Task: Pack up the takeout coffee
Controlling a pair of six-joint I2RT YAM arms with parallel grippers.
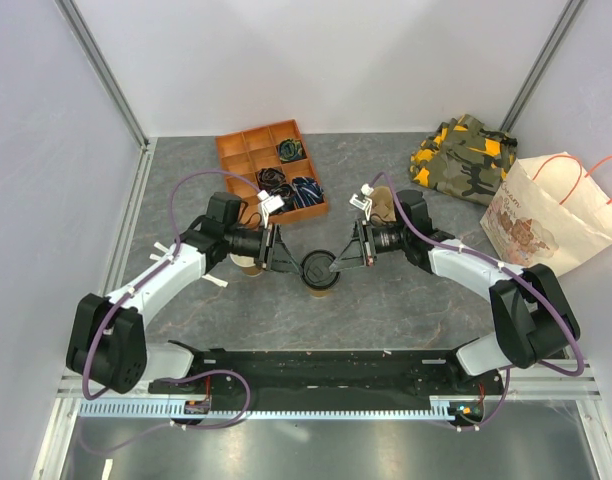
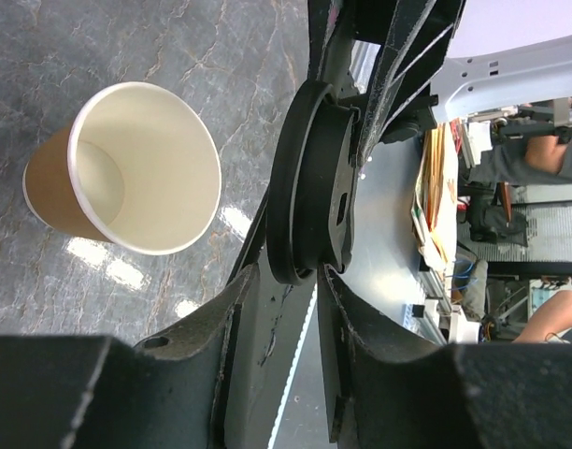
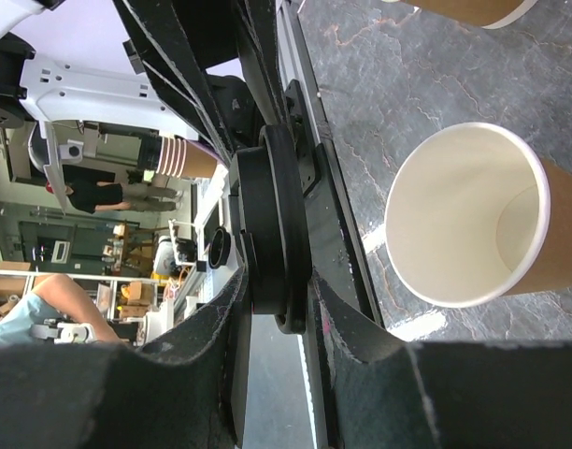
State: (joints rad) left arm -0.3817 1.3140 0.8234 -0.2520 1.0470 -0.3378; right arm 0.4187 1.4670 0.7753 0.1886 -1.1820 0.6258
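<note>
A round black lid (image 1: 319, 270) hangs level at the table's middle, pinched only from the right. My left gripper (image 1: 292, 264) is part open around its left rim and my right gripper (image 1: 344, 258) is shut on its right rim. The left wrist view has the lid (image 2: 309, 178) edge-on between my fingertips (image 2: 305, 271). The right wrist view has the lid (image 3: 272, 224) the same way in that gripper (image 3: 286, 309). Just below it stands an open tan cup (image 1: 324, 290) (image 2: 146, 168) (image 3: 468, 215) with a cream inside. No takeout coffee with its lid on is in view.
Another tan cup (image 1: 248, 265) stands under my left arm and a brown cardboard thing behind my right wrist. An orange compartment tray (image 1: 248, 150) sits at the back, with a camouflage cloth (image 1: 464, 155) and a paper bag (image 1: 551, 215) at the right.
</note>
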